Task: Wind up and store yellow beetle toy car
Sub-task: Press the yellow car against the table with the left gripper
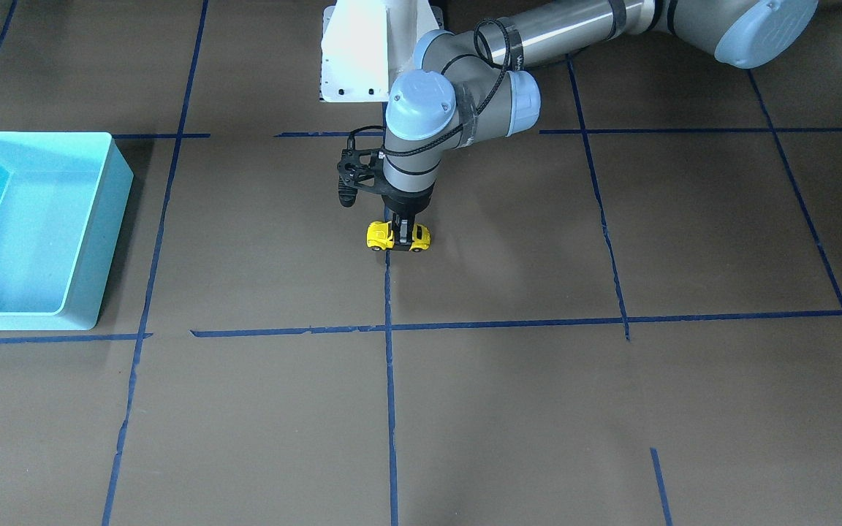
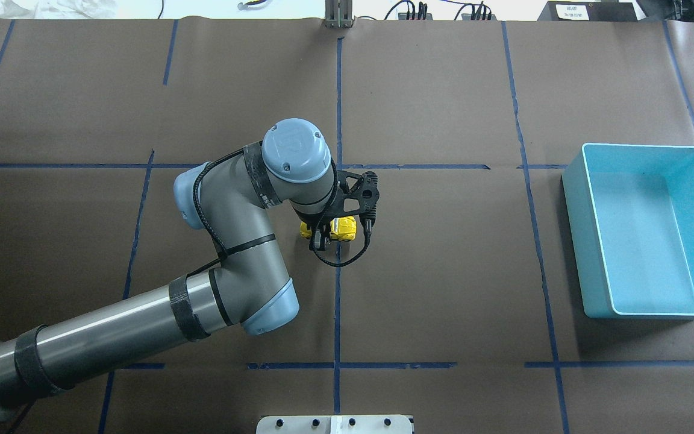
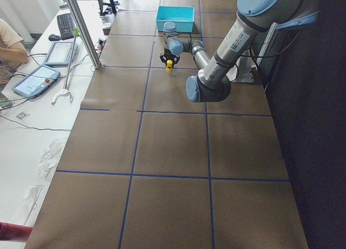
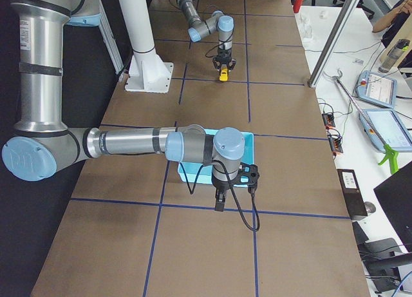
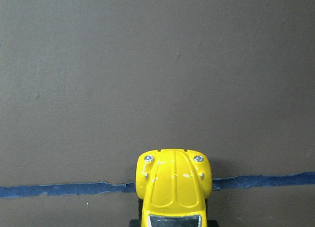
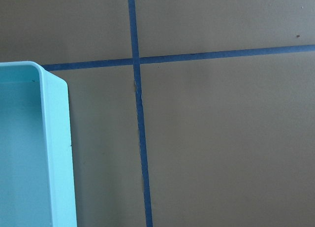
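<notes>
The yellow beetle toy car [image 1: 379,234] stands on the brown table at its centre, across a blue tape line. It also shows in the overhead view [image 2: 344,227]. My left gripper [image 1: 401,237] points straight down, its black fingers closed across the car's middle. The left wrist view shows the car's hood [image 5: 173,185] at the bottom edge and black fingertips on both sides of it. My right gripper [image 4: 220,203] shows only in the exterior right view, above the table by the turquoise bin [image 4: 248,139]. I cannot tell whether it is open or shut.
The turquoise bin [image 2: 576,241] is empty at the table's right side in the overhead view, on the left in the front-facing view [image 1: 110,241]. Its corner shows in the right wrist view [image 6: 56,153]. Blue tape lines grid the brown table.
</notes>
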`<action>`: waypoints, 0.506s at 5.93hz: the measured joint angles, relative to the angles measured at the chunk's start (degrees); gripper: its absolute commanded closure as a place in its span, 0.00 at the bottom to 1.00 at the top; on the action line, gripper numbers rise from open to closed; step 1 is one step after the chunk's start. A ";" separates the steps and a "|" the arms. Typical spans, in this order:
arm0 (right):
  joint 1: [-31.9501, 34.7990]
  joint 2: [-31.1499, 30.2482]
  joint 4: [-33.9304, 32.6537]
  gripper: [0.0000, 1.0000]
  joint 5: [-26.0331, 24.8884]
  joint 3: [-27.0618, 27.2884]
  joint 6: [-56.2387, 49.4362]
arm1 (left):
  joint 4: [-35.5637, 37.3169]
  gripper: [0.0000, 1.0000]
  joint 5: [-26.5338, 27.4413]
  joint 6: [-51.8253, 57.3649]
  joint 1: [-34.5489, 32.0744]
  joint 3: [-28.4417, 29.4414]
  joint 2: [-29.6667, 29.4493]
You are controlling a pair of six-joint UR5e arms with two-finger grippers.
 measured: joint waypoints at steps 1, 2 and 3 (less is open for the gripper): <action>0.02 -0.04 0.01 0.00 -0.10 0.15 -0.03 | -1.67 0.94 0.02 0.11 0.01 0.94 0.02; 0.06 -0.01 0.05 0.00 -0.22 0.16 -0.07 | -3.44 0.94 0.03 0.15 0.02 1.91 0.08; 0.09 0.03 0.06 0.00 -0.26 0.16 -0.08 | -4.82 0.94 0.03 0.16 0.00 2.65 0.15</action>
